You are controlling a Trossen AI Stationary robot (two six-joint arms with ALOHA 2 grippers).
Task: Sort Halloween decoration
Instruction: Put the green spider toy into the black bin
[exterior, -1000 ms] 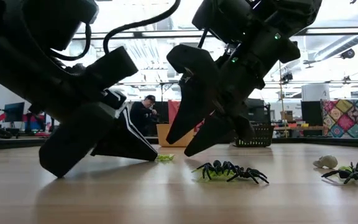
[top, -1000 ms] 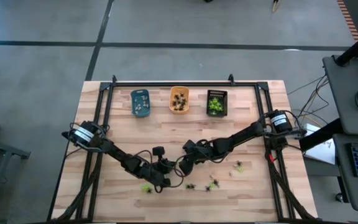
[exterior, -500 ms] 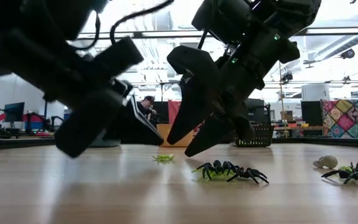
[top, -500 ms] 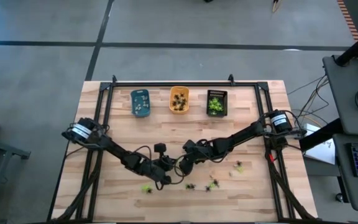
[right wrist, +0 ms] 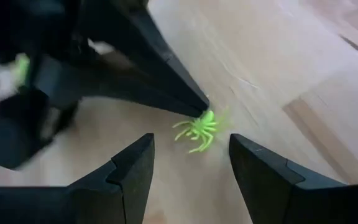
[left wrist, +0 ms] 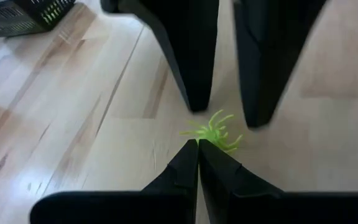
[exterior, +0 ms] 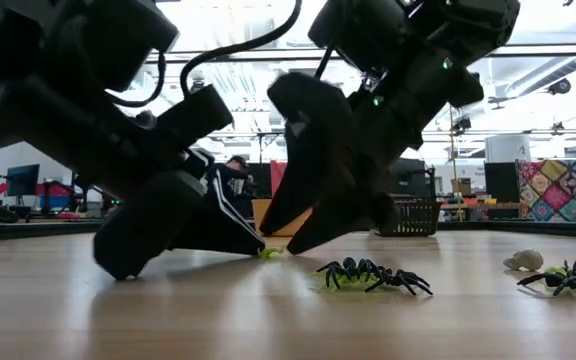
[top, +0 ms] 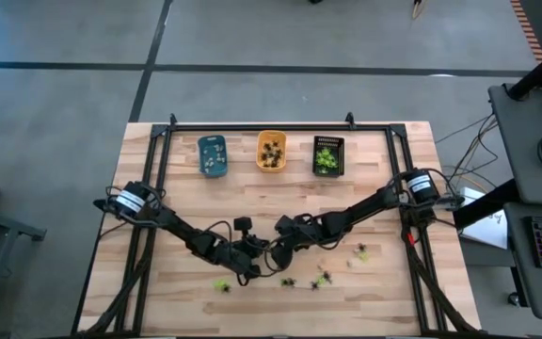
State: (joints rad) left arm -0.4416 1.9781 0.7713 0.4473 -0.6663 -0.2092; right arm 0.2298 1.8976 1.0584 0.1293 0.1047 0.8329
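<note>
Sorting is looking well underway but unfinished, to judge by the counter (top: 365, 202). Three small trays are sitting in a row near its far edge — the blue tray (top: 213, 154), the orange tray (top: 271, 151) and the black tray (top: 328, 155) — and each is already holding a cluster of tiny figures. Several Halloween spiders are still lying loose on the near half: a yellow-green spider (right wrist: 198, 129) between the two hands, a black spider (exterior: 373, 274) just beside them, a green and black one (exterior: 568, 276) farther off, and a pale figure (exterior: 524, 260) near it. More specks are showing in the high view, one yellow-green piece (top: 221, 284) among them.

The left hand (left wrist: 198, 148) is pressing its fingers fully together, holding nothing, with its tip touching or just beside the yellow-green spider. The right hand (right wrist: 188, 158) is standing partly open — empty — with its fingers straddling that same spider from the opposite side.

Both hands are crowding one small spot, so the left tip is sitting right where the right fingers would need to close; that looks like the main obstruction. The black spider lying near could also get nudged.
</note>
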